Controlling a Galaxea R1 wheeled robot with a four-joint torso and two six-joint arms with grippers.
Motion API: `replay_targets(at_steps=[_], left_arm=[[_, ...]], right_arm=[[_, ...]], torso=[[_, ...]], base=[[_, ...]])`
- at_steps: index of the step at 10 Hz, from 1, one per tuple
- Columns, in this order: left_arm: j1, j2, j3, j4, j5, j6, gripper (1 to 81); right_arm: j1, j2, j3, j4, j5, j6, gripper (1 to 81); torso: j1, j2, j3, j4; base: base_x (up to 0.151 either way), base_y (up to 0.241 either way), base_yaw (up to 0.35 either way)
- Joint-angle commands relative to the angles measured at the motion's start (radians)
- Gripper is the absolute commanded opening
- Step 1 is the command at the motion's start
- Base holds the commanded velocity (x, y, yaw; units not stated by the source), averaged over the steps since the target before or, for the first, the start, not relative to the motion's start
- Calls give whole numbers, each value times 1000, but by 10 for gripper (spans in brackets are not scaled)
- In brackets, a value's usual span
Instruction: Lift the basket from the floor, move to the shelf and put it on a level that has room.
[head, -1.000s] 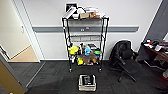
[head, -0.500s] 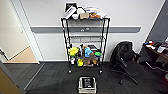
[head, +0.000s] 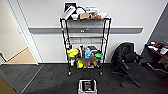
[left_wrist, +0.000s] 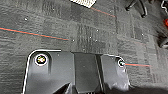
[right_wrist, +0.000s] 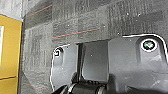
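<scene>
The basket (head: 87, 86) sits on the dark carpeted floor (head: 50, 80), directly in front of the shelf (head: 85, 45) and a little apart from its feet, at the near edge of the head view. It looks small and light, with woven mesh sides that probably give a little under pressure and a grey rim that seems the stiffest part; dark contents lie inside and could shift if it tips. The rim on the two opposite short sides is likely the best place to take hold, keeping it flat on the way up. On the shelf, the top tier carries boxes and a white bowl, the lowest holds colourful toys and bottles, and the middle level (head: 85, 40) looks bare. An office chair (head: 126, 62) stands to the right. Both end effectors are open; the wrist views show carpet under the arms. Compared with a second ago, the basket sits slightly lower in the head view, which suggests the camera has moved.
</scene>
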Motion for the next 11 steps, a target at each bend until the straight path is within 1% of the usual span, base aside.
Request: replay_targets(at_steps=[1,11], left_arm=[[-29,-22,8,10,39,-2,811],[-16,-21,-1,14,39,0,811]], right_arm=[[49,-13,15,-9,-45,4,811],[36,9,-31,-6,-43,2,811]], torso=[[0,0,0,0],[-1,0,0,0]], base=[[133,0,0],[133,0,0]])
